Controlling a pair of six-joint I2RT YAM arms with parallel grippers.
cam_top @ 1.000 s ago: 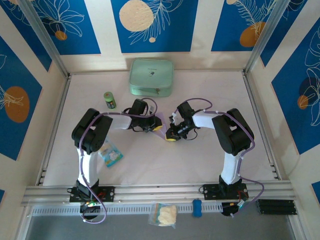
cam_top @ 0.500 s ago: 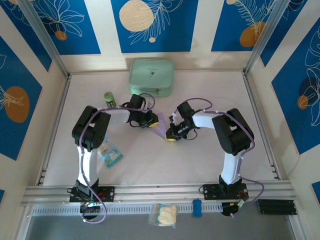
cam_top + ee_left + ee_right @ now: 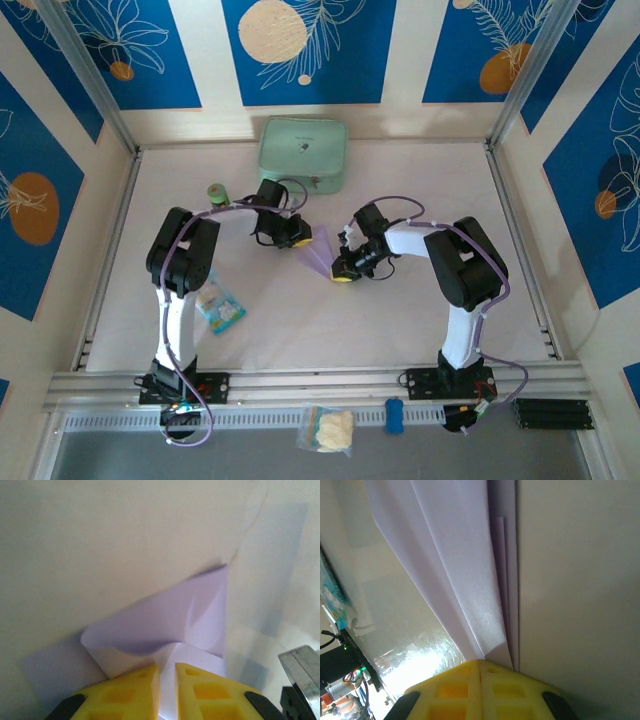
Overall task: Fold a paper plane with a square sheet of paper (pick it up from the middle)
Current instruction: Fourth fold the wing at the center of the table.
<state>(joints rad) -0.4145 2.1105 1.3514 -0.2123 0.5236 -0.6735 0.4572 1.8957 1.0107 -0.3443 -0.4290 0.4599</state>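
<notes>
A pale, smooth bench (image 3: 330,330) is bordered by metal rails. At the middle of its far edge a mint-green pouch (image 3: 303,154) is laid flat. A small green can (image 3: 217,191) is stood upright towards the far left. A blue-and-white snack packet (image 3: 221,306) is laid at the left, nearer the front. The folded lavender paper (image 3: 318,260) is seen at the centre, partly rested on the surface, one flap curled upward.

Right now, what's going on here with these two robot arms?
Both arms are working a lavender paper between them over the middle of the table. The right end effector is shut on long folded layers, and the left end effector is partly open at the opposite end, where a corner curls over. It is partly creased, not yet a finished plane.
</notes>
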